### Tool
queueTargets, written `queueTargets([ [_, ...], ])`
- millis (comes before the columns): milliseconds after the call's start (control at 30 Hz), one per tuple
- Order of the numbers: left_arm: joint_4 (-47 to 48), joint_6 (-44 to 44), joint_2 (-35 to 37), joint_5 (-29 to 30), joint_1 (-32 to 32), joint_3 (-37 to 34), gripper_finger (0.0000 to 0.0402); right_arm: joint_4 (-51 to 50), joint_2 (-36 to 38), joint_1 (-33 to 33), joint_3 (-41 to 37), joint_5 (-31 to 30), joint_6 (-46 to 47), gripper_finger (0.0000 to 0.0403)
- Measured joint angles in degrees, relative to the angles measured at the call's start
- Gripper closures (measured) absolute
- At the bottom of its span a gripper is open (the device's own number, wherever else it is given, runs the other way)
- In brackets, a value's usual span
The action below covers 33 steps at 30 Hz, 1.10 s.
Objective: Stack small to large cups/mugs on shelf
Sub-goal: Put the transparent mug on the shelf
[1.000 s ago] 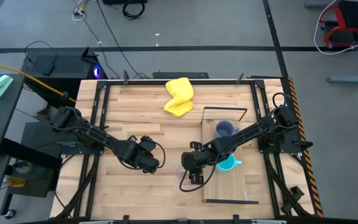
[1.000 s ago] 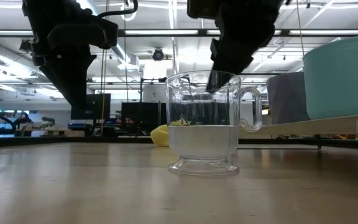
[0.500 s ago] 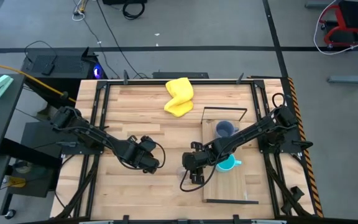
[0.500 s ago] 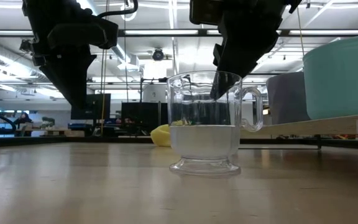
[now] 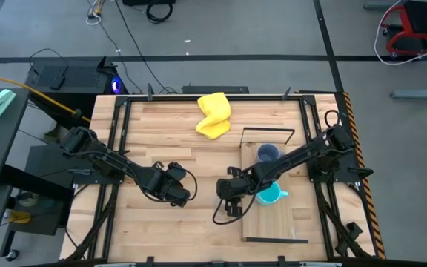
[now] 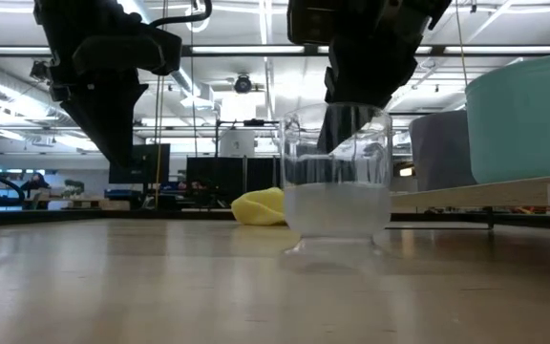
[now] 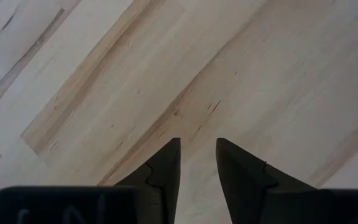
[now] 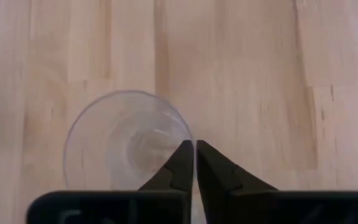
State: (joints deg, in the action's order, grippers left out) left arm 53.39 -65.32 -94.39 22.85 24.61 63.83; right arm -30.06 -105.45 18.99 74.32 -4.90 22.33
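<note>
The right pincer point(image 5: 228, 208) reaches down over the clear cup point(image 6: 337, 182), just beside the shelf's point(image 5: 280, 222) left edge on the tabletop point(image 5: 161, 126). In the right wrist view its 2 fingers point(image 8: 185, 163) are pressed nearly together on the rim of the clear cup point(image 8: 127, 139), pinching the wall, with 1 tip inside the rim. From the low view I cannot tell for sure whether the cup's base still rests on the wood or is just lifted.

The cyan mug point(image 5: 270, 195) stands on the shelf, close behind the right arm, its handle pointing right. The grey-blue mug point(image 5: 268, 153) stands on the shelf too, farther toward the back. Both show at the right of the low view, the cyan mug point(image 6: 523, 119) nearest.

The left pincer point(image 5: 178, 193) hangs over bare tabletop left of the cup, well apart from it; its fingers point(image 7: 164, 167) are a little spread with nothing between them.

A yellow cloth point(image 5: 213, 115) lies crumpled near the tabletop's back edge.
</note>
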Motion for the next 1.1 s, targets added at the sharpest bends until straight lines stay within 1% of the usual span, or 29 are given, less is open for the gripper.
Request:
queueTargets([
  [100,0.0,0.0,0.0,0.0,0.0,0.0,0.0287,0.1,0.0,-0.5,0.0,0.0,0.0,0.0396],
  [300,0.0,0.0,0.0,0.0,0.0,0.0,0.0283,0.6,0.0,-0.9,0.0,-0.3,0.2,0.0398],
  [500,0.0,0.0,0.0,0.0,0.0,0.0,0.0290,1.4,0.0,-0.9,0.2,-0.4,0.4,0.0400],
  [600,0.0,0.0,0.0,0.0,0.0,0.0,0.0291,0.9,0.0,-0.8,1.4,-0.1,0.3,0.0400],
  [700,0.0,0.0,0.0,0.0,0.0,0.0,0.0288,-0.6,0.0,-0.3,4.3,0.4,-0.1,0.0401],
  [867,0.0,0.1,0.0,0.0,0.0,0.0,0.0286,-7.3,0.0,1.1,11.6,0.3,-0.8,0.0402],
  [967,0.0,0.2,0.0,0.0,0.0,0.0,0.0289,-12.9,0.0,2.0,16.4,-0.8,-0.8,0.0402],
  [1100,-0.2,2.7,0.0,0.0,0.0,0.0,0.0290,-21.1,0.0,3.8,23.1,-2.6,1.6,0.0402],
])
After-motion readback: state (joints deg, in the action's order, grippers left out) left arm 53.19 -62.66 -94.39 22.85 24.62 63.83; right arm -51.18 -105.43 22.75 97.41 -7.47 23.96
